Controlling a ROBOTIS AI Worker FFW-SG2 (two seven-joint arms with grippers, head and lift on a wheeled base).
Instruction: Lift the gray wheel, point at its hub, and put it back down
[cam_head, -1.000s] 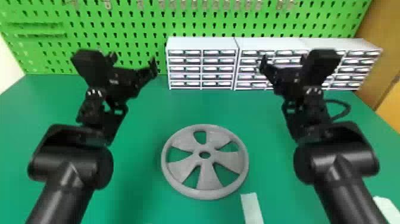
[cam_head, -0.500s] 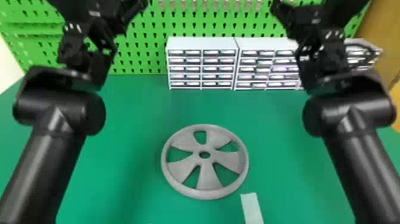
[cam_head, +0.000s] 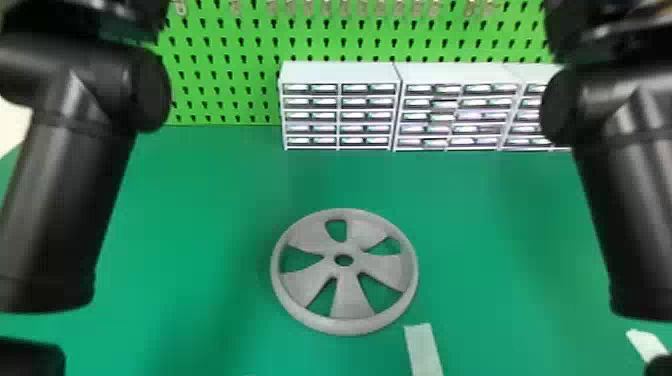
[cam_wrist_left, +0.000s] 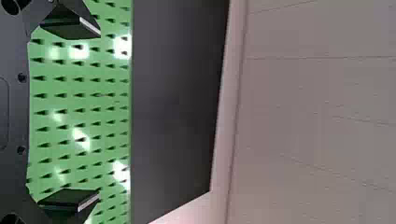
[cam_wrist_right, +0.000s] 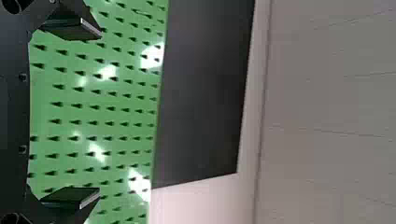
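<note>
Here is the left pincer, a black gripper with two flat, straight-edged fingers (cam_wrist_left: 99, 113), released, its fingers spread wide, with nothing but air between them and a bright green perforated pegboard (cam_head: 225, 114) beyond. And the right pincer, a matching black one (cam_wrist_right: 99, 113), is released too, jaws just as far apart, facing that same board. Both are up and well away from the wheel!

Down on the smooth green tabletop (cam_head: 200, 210) lies the star of the show, the round gray wheel (cam_head: 351, 300), flat, hub upward, five broad spokes around a small central hole. Just beside its rim sits a white flat strip (cam_head: 424, 350). The black tubular left arm (cam_head: 62, 200) and black tubular right arm (cam_head: 622, 210) flank it, and behind, white boxy drawer cabinets (cam_head: 340, 74) line up before the pegboard.
</note>
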